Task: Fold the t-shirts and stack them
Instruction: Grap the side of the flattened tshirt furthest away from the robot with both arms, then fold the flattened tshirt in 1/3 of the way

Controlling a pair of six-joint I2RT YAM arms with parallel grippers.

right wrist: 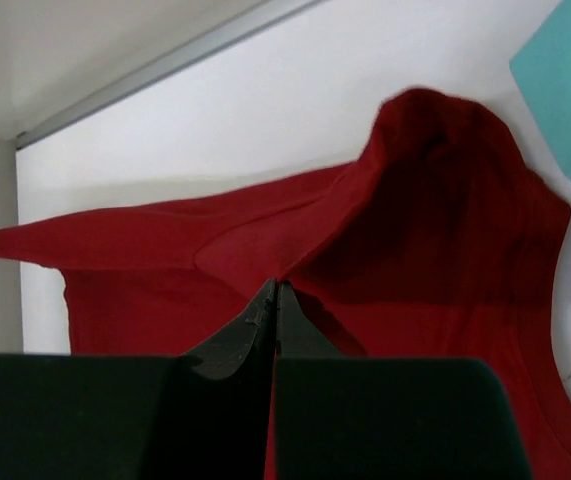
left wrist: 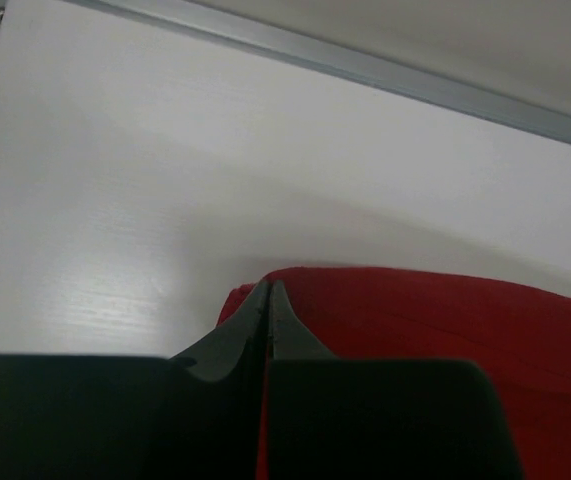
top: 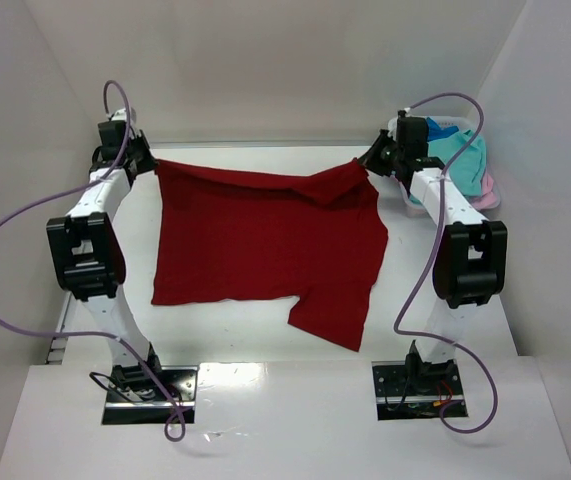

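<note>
A large dark red t-shirt [top: 265,245] lies spread on the white table, its far edge lifted and stretched between my two grippers. My left gripper [top: 150,163] is shut on the shirt's far left corner; the left wrist view shows its jaws [left wrist: 268,285] closed on red cloth [left wrist: 435,320]. My right gripper [top: 370,160] is shut on the far right edge, where the cloth bunches in a fold; the right wrist view shows its jaws [right wrist: 275,287] pinching the red shirt [right wrist: 415,230]. Teal [top: 455,160], pink [top: 485,190] and blue [top: 435,127] shirts lie in the basket at far right.
A pale plastic laundry basket [top: 492,196] stands at the far right behind my right arm. White walls enclose the table on three sides. A metal strip [left wrist: 365,65] runs along the table's far edge. A corner of teal cloth [right wrist: 570,90] shows in the right wrist view.
</note>
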